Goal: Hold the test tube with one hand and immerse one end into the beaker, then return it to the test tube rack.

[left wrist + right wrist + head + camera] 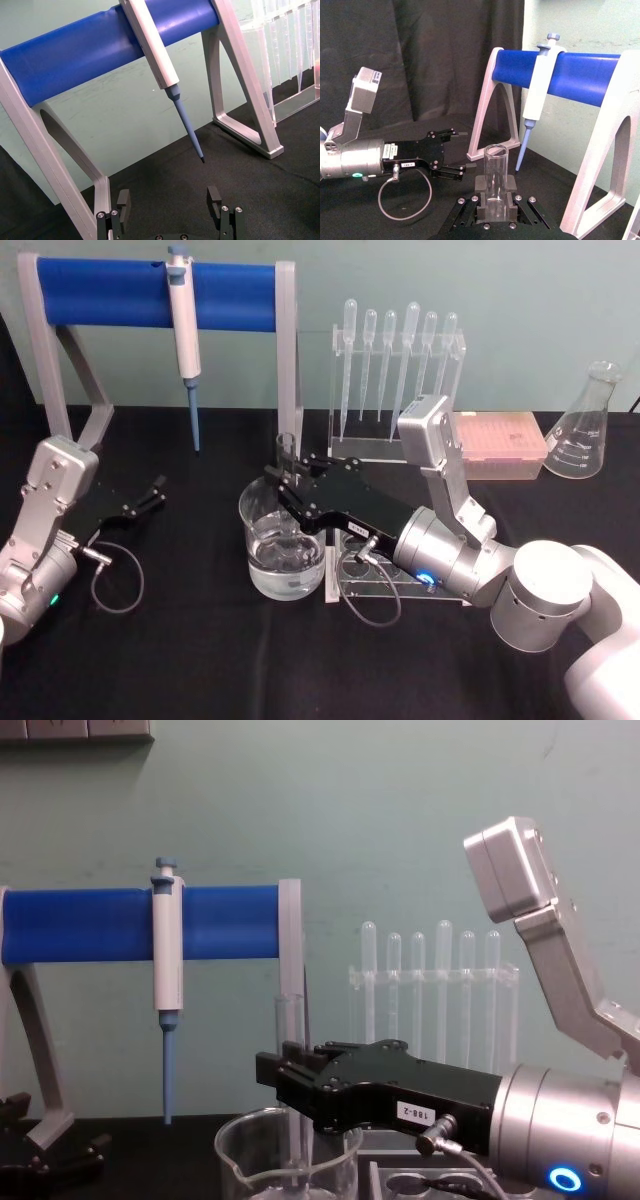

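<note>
The test tube (286, 450) stands upright over the beaker (262, 570), which holds some clear water. My right gripper (280, 480) is shut on the tube's middle, reaching in from the right. In the chest view the test tube (289, 1020) passes through the right gripper (272, 1080) and its lower end is inside the beaker (240, 1165); whether it touches the water I cannot tell. The right wrist view shows the test tube (495, 170) clamped between the right gripper (495, 209) fingers. My left gripper (150, 495) rests open at the table's left, also seen as the left gripper (169, 202).
A white-and-blue pipettor (184, 330) hangs on the blue-barred stand (110, 295) behind the beaker. A rack of plastic pipettes (400, 370), a pink tip box (500, 440) and a conical flask (585, 430) stand at the back right. A clear rack (385, 585) lies under my right wrist.
</note>
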Available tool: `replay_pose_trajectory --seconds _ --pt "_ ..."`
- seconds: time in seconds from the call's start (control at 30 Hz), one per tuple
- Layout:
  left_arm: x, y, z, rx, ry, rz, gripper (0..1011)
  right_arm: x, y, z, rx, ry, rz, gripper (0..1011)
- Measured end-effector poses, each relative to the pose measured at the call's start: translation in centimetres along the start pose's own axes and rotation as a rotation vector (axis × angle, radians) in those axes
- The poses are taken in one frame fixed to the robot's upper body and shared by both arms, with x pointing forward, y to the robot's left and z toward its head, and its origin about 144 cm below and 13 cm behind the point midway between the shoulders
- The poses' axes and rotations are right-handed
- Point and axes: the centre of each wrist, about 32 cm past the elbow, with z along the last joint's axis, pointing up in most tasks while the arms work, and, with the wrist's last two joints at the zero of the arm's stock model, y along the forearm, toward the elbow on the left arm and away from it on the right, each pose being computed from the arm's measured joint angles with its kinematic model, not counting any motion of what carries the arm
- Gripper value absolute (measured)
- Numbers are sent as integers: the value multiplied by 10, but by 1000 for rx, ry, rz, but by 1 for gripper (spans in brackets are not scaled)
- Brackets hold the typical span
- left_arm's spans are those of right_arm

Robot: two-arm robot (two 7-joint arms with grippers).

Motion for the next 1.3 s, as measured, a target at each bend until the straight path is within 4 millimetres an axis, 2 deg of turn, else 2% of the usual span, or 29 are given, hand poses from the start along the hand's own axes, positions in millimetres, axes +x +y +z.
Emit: replay_pose_trajectory --seconds 1.1,1.2,1.3 --pt "0 0 0 0 0 0 1000 0 0 1 1 -1 0 224" --pt "0 0 0 0 0 0 1000 0 0 11 7 -10 5 224" --pt "0 0 0 0 0 0 1000 1 0 30 29 -25 7 224"
